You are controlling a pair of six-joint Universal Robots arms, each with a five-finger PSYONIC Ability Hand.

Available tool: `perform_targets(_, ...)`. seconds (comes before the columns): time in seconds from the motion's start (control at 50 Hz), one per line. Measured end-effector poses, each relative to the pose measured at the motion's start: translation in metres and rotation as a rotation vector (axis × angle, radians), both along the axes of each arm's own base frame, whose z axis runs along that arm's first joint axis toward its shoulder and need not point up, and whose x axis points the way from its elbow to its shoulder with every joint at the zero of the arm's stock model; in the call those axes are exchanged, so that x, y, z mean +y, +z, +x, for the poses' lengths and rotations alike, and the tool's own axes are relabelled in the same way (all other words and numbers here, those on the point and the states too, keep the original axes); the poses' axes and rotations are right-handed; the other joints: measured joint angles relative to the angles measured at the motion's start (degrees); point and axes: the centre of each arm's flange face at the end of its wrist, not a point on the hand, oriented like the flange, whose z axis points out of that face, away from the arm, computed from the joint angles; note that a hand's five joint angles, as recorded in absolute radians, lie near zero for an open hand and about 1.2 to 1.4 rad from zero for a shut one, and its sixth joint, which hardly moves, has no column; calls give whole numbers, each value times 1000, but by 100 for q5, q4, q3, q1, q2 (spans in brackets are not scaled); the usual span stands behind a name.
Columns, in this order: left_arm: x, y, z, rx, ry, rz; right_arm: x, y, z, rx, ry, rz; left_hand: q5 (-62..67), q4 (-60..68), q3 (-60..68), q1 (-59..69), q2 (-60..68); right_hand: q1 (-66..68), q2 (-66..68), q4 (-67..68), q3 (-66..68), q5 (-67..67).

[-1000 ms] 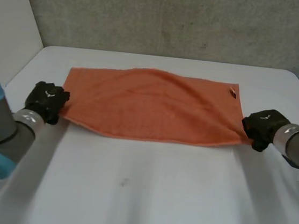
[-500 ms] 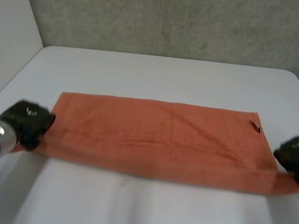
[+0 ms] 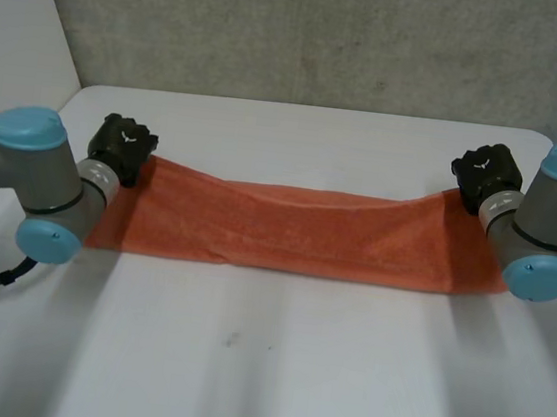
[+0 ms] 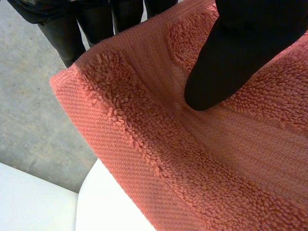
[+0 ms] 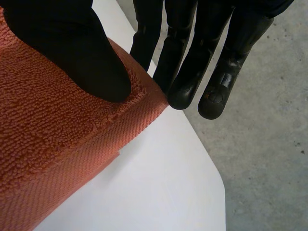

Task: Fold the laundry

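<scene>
White table (image 3: 258,387), long nubby terry towel (image 3: 296,233)

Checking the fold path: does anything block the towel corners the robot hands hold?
Nothing visible does. The left robot hand and right robot hand each pinch a corner of the orange terry towel above the white table.

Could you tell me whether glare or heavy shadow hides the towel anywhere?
Head view: soft, even light, no glare on the towel or table. Left wrist view: towel evenly lit, left hand flat black. Right wrist view: faint sheen on the right hand.
</scene>
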Motion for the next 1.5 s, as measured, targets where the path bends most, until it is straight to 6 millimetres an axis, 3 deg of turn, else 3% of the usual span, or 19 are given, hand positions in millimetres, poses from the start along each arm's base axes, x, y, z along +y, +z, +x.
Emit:
perform_targets(0.16,-2,-11,-3,-5,-7,-5,-6,-5,2,-7,-6,-6,0,0,0,0,0,0,0,0,0,0)
perform_targets(0.62,-4,-3,-3,-34,58,-76,-13,-5,-4,-39,-71,-47,-2,-72,-60,-6,-91,-179,-247,-282,-275,-233)
perform_targets(0.64,-3,-4,-4,-33,55,-77,-14,-6,-4,-39,-73,-48,-764,-1059,-1037,-949,-1158,-179,-247,-282,-275,-233)
perform_targets(0.66,-2,-5,-5,-33,49,-79,-14,-7,-4,-39,-75,-48,-2222,-2566,-2509,-2577,-2677,-1070,-1453,-1425,-1405,-1243)
perform_targets(0.68,-2,-5,-5,-33,49,-79,-14,-7,-4,-39,-75,-48,-2222,-2566,-2509,-2577,-2677,-1070,-1453,-1425,-1405,-1243)
perform_targets(0.72,2,-7,-10,-37,34,-85,-14,-9,-4,-43,-84,-48,-4517,-4883,-4765,-5002,-4849,-3951,-4681,-4734,-4707,-4554)
perform_targets(0.78,6,-6,-14,-44,20,-98,-14,-8,-5,-53,-95,-48,-5060,-5447,-5356,-5397,-5458,-4307,-5243,-5311,-5288,-5114)
perform_targets(0.92,21,16,-20,-64,2,-156,-11,22,-11,-137,-127,-73,-5255,-5688,-5627,-5429,-5727,-4410,-5459,-5490,-5581,-5306)
perform_targets(1.02,43,42,-15,-61,3,-172,14,79,-19,-248,-103,-94,-5255,-5688,-5627,-5429,-5728,-4410,-5459,-5490,-5581,-5306)
perform_targets(1.1,63,53,-10,-46,1,-157,33,92,-31,-266,-81,-45,-5255,-5688,-5627,-5430,-5728,-4410,-5459,-5490,-5581,-5308)
perform_targets(1.2,91,59,-3,10,-4,-107,60,84,-49,-259,-80,105,-5255,-5688,-5627,-5429,-5728,-4410,-5459,-5490,-5581,-5306)
perform_targets(1.32,123,58,2,150,-12,-14,89,54,-67,-251,-102,340,-5255,-5688,-5627,-5430,-5728,-4410,-5457,-5490,-5570,-5306)
perform_targets(1.44,137,55,3,247,-28,48,100,34,-75,-258,-104,446,-5255,-5688,-5627,-5429,-5728,-4254,-5101,-5235,-5200,-5052)
perform_targets(1.46,140,53,3,266,-32,66,99,28,-78,-268,-93,458,-5255,-5688,-5627,-5429,-5728,-3450,-4255,-4365,-4321,-4256)
perform_targets(1.5,142,51,3,274,-34,76,96,22,-80,-279,-82,456,-5255,-5688,-5627,-5429,-5728,-3316,-4043,-4208,-4166,-4109)
